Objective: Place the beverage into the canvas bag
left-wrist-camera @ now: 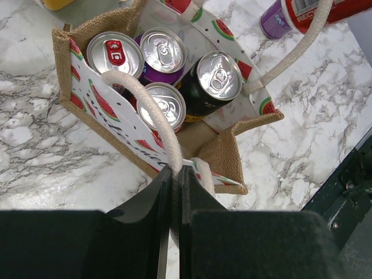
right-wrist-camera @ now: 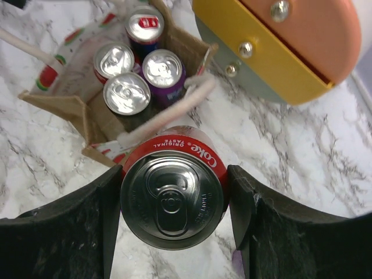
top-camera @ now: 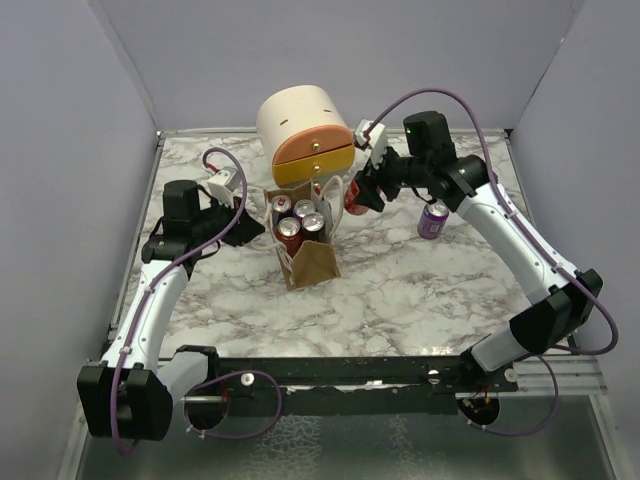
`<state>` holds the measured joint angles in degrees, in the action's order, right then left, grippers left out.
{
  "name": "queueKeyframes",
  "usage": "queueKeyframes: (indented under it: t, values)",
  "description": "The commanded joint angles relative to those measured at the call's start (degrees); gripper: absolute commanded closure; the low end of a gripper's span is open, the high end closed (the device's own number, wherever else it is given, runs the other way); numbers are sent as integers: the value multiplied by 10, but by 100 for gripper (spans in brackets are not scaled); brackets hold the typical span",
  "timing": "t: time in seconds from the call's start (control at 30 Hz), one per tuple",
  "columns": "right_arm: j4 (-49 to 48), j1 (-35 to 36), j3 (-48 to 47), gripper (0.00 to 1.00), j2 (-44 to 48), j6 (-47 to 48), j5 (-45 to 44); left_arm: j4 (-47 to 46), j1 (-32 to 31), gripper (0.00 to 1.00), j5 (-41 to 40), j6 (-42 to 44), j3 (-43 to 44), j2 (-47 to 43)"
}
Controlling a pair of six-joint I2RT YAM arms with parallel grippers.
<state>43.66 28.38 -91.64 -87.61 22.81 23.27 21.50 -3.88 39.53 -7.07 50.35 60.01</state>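
Left jaws pinched shut on a cream loop handle [left-wrist-camera: 152,104] of the canvas bag [top-camera: 312,262], bag upright mid-worktop [top-camera: 400,290] with four cans [left-wrist-camera: 219,75] inside, Coke can [right-wrist-camera: 172,203] clamped between right jaws just beside the bag's right edge, purple can [top-camera: 432,219] standing farther right

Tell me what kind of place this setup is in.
Probably a robot test booth, not a home: plain grey panels wall in a marble-patterned table, two arms are bolted to a rail, and a canvas bag of cans sits staged.
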Motion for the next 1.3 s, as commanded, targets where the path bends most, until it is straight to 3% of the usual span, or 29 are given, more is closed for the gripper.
queueKeyframes:
  t: [0.0,0.2,0.47,0.67,1.27]
  values:
    - [-31,33,-77,99,23,9,34,-10,-5,100,5,4,18,6]
    - [-28,84,-130,99,5,14,67,-16,-5,100,9,0,15,6]
    - [-65,132,-160,99,-15,34,-24,-21,-5,100,20,-6,17,11]
    - [-9,150,-203,99,-66,41,54,-26,-5,100,20,-7,15,13]
    - [-55,168,-177,99,-171,15,111,-29,-5,100,20,-8,11,-1]
